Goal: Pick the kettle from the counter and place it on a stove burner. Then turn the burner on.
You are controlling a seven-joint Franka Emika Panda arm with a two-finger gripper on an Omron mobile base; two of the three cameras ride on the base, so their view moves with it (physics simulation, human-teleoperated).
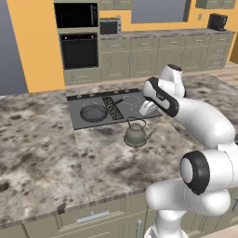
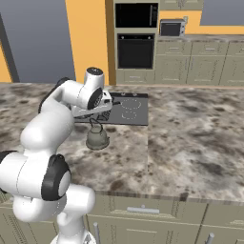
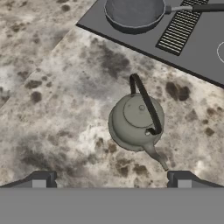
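On the counter (image 1: 42, 139), left to right in left base view: frying pan (image 1: 93, 113) sits on the cooktop (image 1: 76, 118) w/ its handle pointing right; kettle (image 1: 136, 134) stands upright on the stone just in front of the cooktop edge, off any stove burner (image 1: 131, 100); gripper (image 1: 148, 109) hangs above and right of it, over the cooktop edge. Hand view: kettle (image 3: 136, 121) lies ahead of and below the fingertips (image 3: 42, 179), spout toward the right one; jaws spread wide, holding nothing.
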